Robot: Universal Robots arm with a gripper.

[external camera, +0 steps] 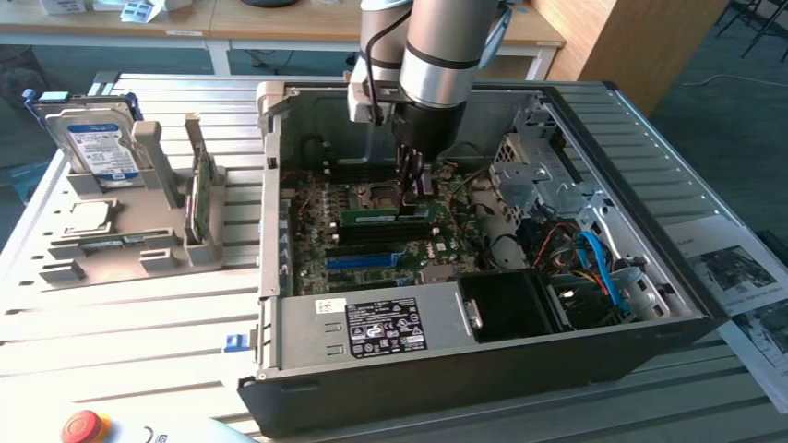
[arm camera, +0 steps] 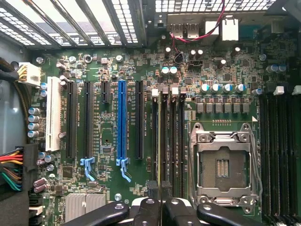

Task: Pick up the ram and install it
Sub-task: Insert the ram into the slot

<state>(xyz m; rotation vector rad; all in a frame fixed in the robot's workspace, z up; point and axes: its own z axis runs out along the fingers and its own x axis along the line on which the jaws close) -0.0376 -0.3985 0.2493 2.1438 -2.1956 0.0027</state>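
Gripper (external camera: pixel 415 191) is down inside the open computer case (external camera: pixel 493 388), fingers pinched nearly together on the top edge of the ram (external camera: pixel 369 218). The ram stands on edge in the bank of memory slots just beside the processor socket (external camera: pixel 376 195); whether it is fully seated, I cannot tell. Sweeping from the exterior view's left, there's a red button (external camera: pixel 84 426) at the near corner of the table (external camera: pixel 124 318). Then comes the grey fixture (external camera: pixel 185 251), and it's carrying several things: a hard drive (external camera: pixel 92 143) with a blue-white label upright in its rear cradle, a square chip (external camera: pixel 87 218) lying flat in a shallow pocket, a spare green stick (external camera: pixel 199 196) in the low middle holder, and an expansion card on edge in the tall holder at its right end. On to the case: the motherboard (external camera: pixel 314 254) lies on its floor, with a blue expansion slot (external camera: pixel 364 261) toward the front. The power supply (external camera: pixel 369 328) with its black label sits in the near corner, a flat black part (external camera: pixel 518 309) just beside it. Blue cables (external camera: pixel 597 263) tangle below the metal drive cage (external camera: pixel 530 180). Printed sheets (external camera: pixel 739 272) lie on the table at the far right.
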